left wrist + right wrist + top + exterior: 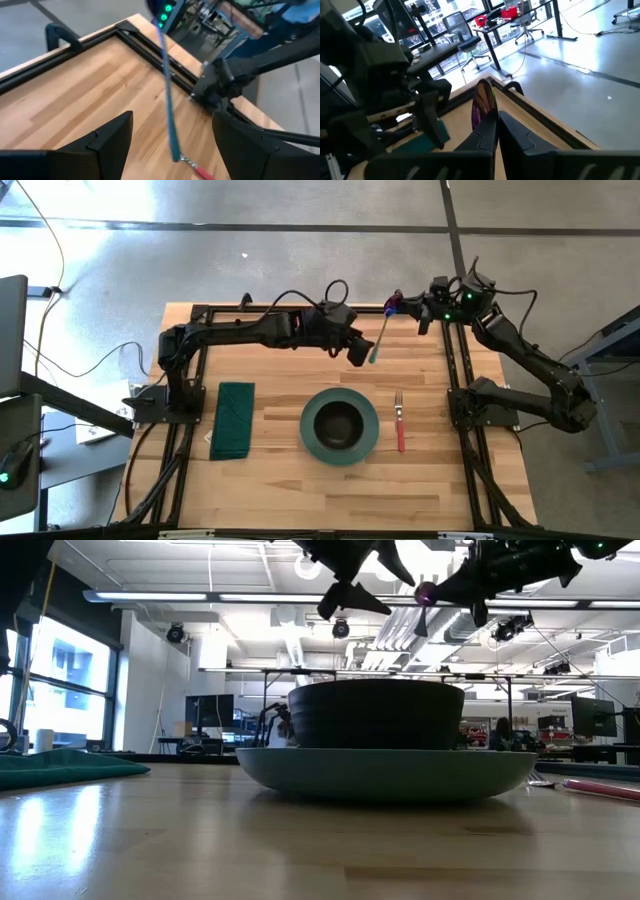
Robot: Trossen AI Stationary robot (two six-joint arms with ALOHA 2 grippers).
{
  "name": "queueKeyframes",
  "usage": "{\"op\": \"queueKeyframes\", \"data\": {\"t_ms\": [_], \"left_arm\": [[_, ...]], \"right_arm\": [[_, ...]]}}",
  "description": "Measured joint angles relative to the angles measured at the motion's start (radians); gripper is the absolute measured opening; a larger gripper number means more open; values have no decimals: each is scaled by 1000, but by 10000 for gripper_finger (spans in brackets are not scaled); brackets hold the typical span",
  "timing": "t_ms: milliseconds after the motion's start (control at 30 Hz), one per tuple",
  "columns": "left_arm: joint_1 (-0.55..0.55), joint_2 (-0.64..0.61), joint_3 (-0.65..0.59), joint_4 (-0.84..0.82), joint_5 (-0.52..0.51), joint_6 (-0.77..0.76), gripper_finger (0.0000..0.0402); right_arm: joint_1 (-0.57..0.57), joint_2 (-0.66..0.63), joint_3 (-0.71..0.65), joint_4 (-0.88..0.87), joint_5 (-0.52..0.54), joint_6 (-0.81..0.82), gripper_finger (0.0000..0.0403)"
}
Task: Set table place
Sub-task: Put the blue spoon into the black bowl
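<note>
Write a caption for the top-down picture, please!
Right gripper holds a teal-handled utensil toward the open left gripper, above a wooden table set with green napkin, bowl-on-plate, red-handled fork.

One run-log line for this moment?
right gripper: shut on spoon, raised | left gripper: open beside it | table: napkin, bowl on plate, fork

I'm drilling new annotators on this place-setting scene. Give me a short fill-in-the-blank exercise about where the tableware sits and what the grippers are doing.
1. The dark bowl sits on a green ____.
2. The red-handled fork lies on the table to the plate's ____, seen from above.
3. The folded green ____ lies on the plate's opposite side.
4. The right gripper is shut on a blue utensil, while the left gripper beside it is ____.

Missing words: plate; right; napkin; open
</note>
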Motion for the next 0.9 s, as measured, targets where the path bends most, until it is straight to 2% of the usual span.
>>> {"op": "queueKeyframes", "data": {"t_ms": [233, 467, 900], "left_arm": [[2, 47, 0, 12, -26, 7, 260], [1, 85, -2, 44, 64, -1, 260], [1, 97, 0, 112, 73, -2, 256]], "right_arm": [[6, 0, 0, 7, 0, 16, 0], [37, 0, 0, 10, 10, 16, 0], [44, 0, 0, 9, 22, 19, 0]]}}
